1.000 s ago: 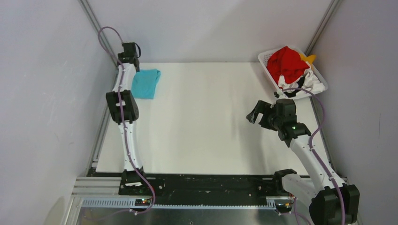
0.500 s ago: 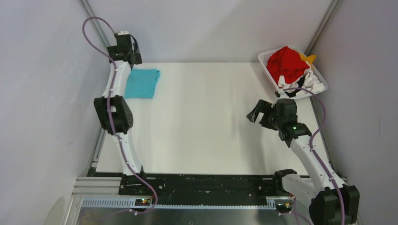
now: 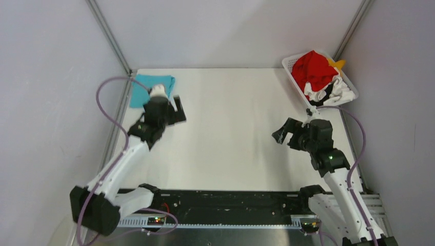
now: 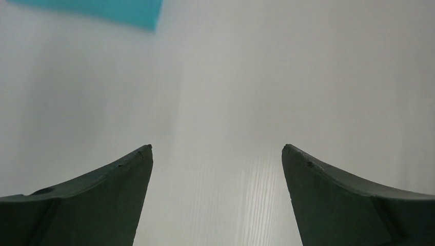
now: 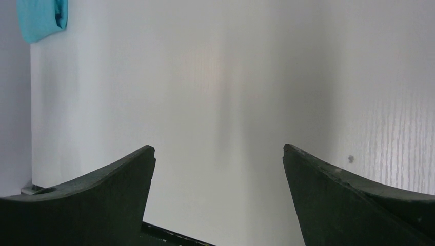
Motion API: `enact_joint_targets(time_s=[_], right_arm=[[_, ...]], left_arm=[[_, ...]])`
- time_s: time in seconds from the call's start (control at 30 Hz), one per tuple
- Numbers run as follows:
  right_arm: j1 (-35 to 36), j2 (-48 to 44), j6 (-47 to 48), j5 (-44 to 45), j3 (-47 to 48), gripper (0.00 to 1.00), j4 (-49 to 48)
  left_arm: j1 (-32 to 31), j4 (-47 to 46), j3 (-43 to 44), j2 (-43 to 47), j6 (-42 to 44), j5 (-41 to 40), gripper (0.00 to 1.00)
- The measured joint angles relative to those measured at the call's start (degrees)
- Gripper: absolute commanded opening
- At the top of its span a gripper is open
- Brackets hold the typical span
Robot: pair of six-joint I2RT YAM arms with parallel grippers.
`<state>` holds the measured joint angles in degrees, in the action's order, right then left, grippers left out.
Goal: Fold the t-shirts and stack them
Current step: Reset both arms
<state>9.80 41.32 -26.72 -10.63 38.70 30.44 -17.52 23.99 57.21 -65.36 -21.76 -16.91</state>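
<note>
A folded teal t-shirt (image 3: 147, 84) lies flat at the table's far left corner. It also shows at the top edge of the left wrist view (image 4: 102, 9) and in the top left of the right wrist view (image 5: 41, 18). My left gripper (image 3: 180, 109) is open and empty, just right of and nearer than the teal shirt, over bare table (image 4: 217, 148). My right gripper (image 3: 282, 131) is open and empty over the right half of the table (image 5: 219, 147). A red t-shirt (image 3: 313, 69), a white-and-black one (image 3: 336, 92) and a yellow-orange one (image 3: 337, 64) are heaped in the basket.
The white perforated basket (image 3: 287, 63) stands at the far right corner against the wall. Grey walls close the table on the left, back and right. The table's near edge has a black rail (image 3: 225, 197) with both arm bases.
My left arm has swung from above the back left corner to the near right side of the teal shirt, which stays put. My right gripper has drawn slightly nearer.
</note>
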Motion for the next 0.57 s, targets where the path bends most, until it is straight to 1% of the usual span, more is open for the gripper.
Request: enact_joint_targets(time_s=[0.1, 0.17, 0.27, 0.4, 0.5, 0.57], right_arm=[[0.15, -3.50, -0.04, 0.31, -2.95, 0.99, 0.52], [0.22, -6.38, -0.24, 1.07, -5.68, 0.99, 0.79], [0.22, -11.93, -0.90, 3.15, -9.46, 1.00, 1.03], [0.22, -18.34, -1.73, 5.73, -11.02, 0.99, 0.98], [0.22, -21.00, -1.77, 5.97, -11.39, 0.99, 0.02], [0.22, -21.79, -1.79, 6.16, -11.82, 0.99, -0.33]], left_arm=[[-6.03, 0.09, -12.63, 9.09, -3.78, -0.92, 1.00], [-9.18, 0.66, -18.86, 14.84, -5.62, -0.70, 1.00], [-10.88, 1.03, -25.51, 23.71, -8.13, -0.52, 1.00], [-10.97, 0.81, -28.89, 33.33, -10.27, -0.85, 1.00], [-10.97, 0.22, -29.07, 36.35, -10.86, -0.92, 1.00], [-10.97, -0.11, -29.07, 36.65, -11.06, -0.92, 1.00]])
